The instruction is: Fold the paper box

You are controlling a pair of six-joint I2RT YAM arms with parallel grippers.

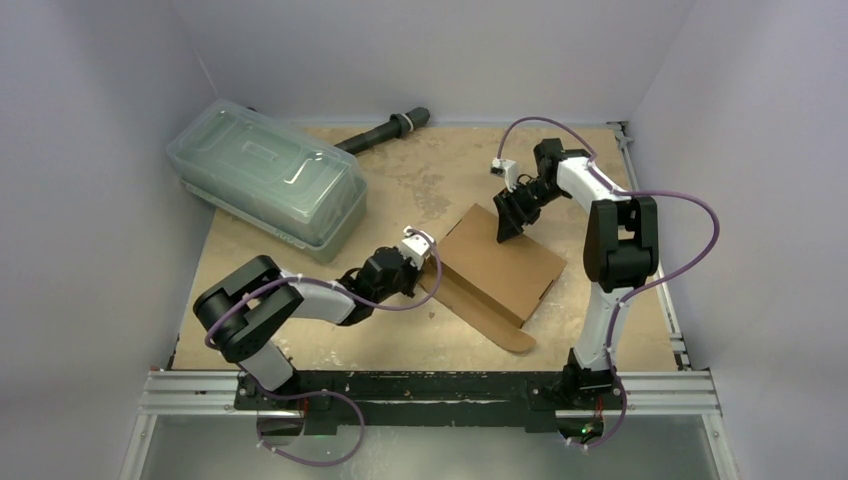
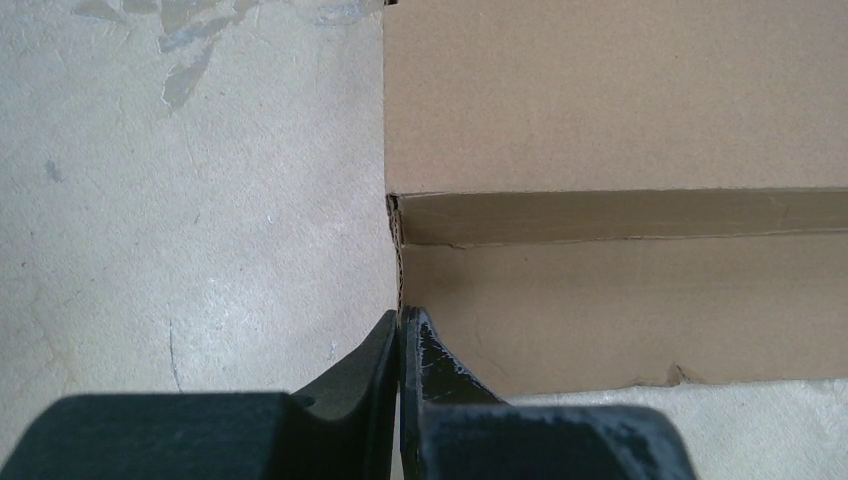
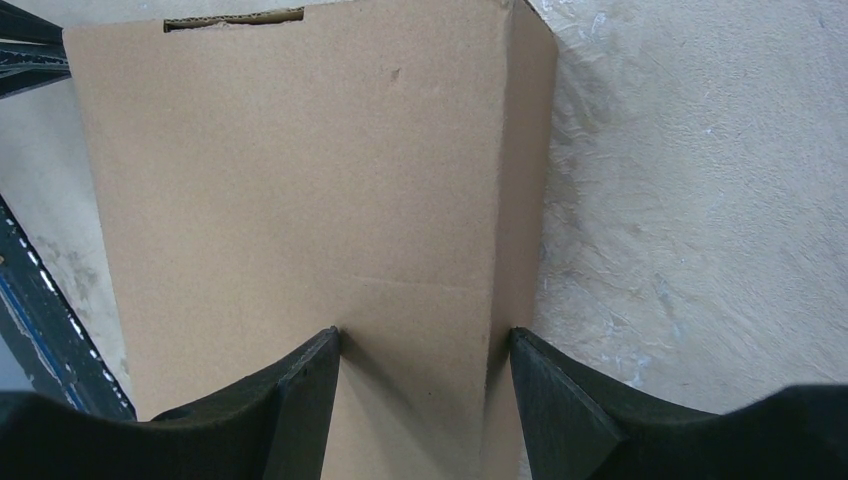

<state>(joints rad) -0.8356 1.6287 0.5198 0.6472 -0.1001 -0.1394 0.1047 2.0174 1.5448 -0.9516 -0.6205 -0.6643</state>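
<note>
The paper box (image 1: 500, 265) is plain brown cardboard lying mid-table, with a long flap spread toward the front. My left gripper (image 1: 432, 262) is at its left edge. In the left wrist view the two fingers (image 2: 400, 320) are pressed together on the corrugated edge of the box (image 2: 600, 100), beside a raised fold line. My right gripper (image 1: 505, 228) is over the far corner. Its jaws (image 3: 425, 338) stand open, the left tip touching the flat panel (image 3: 300, 180), the right tip by the folded side edge.
A clear greenish lidded container (image 1: 265, 180) sits at the back left. A black cylinder (image 1: 385, 130) lies behind it near the back wall. White walls close in three sides. The metal frame (image 1: 430, 392) runs along the near edge.
</note>
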